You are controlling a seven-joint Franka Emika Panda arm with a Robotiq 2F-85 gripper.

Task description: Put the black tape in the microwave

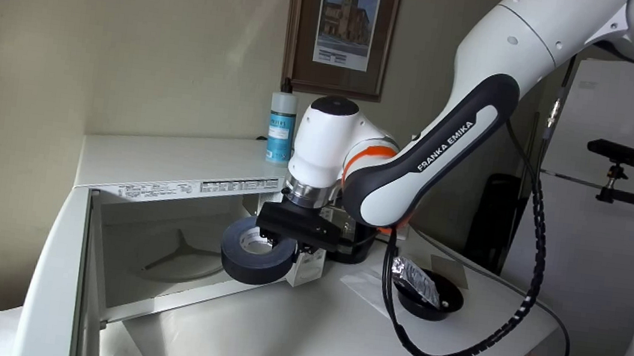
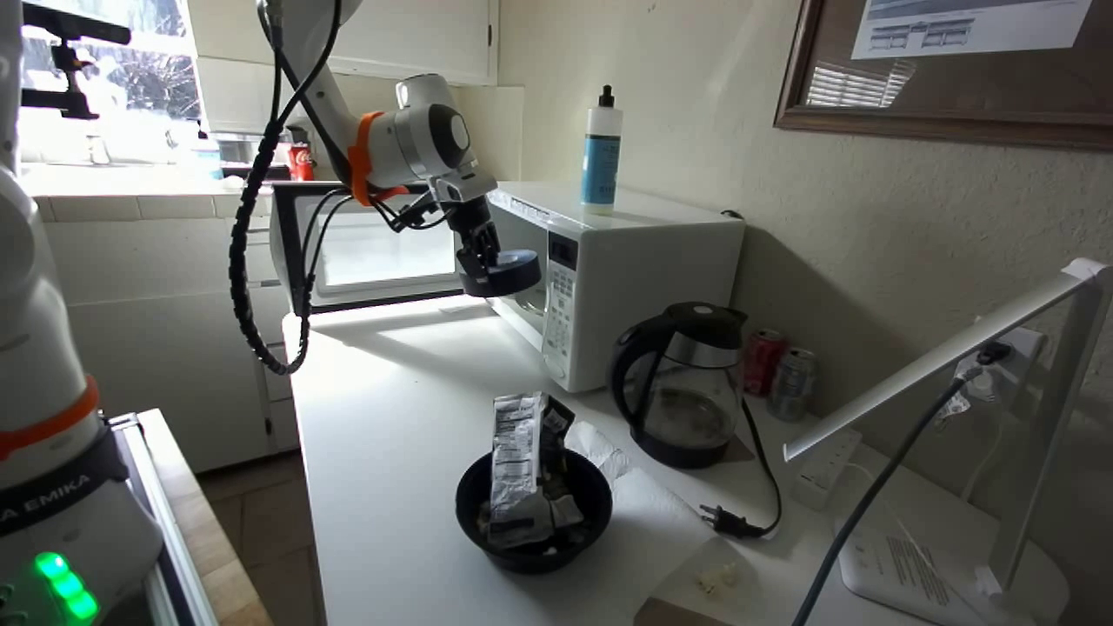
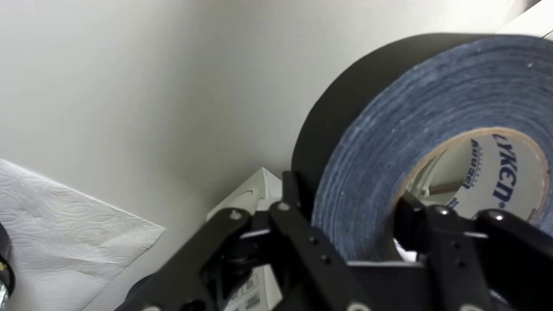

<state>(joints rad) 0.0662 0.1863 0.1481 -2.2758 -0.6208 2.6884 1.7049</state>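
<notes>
The black tape [image 1: 251, 271] is a thick ring with a pale printed core. My gripper [image 3: 350, 196] is shut on its wall in the wrist view, one finger inside the core and one outside. The tape [image 2: 513, 276] is held up in the air, just in front of the open microwave [image 2: 656, 287]. The white microwave [image 1: 168, 157] stands with its door [image 1: 54, 273] swung wide open. In an exterior view the tape overlaps the right part of the opening. The round turntable [image 1: 179, 264] shows inside. The microwave's control-panel corner [image 3: 248, 190] shows below the tape in the wrist view.
A blue-labelled bottle [image 2: 600, 169] stands on top of the microwave. A black bowl [image 2: 474, 509] with a foil packet, an electric kettle [image 2: 683, 382], cans [image 2: 793, 382] and a lamp [image 2: 1035, 417] stand on the white table [image 1: 310, 328]. A paper towel [image 3: 65, 242] lies there.
</notes>
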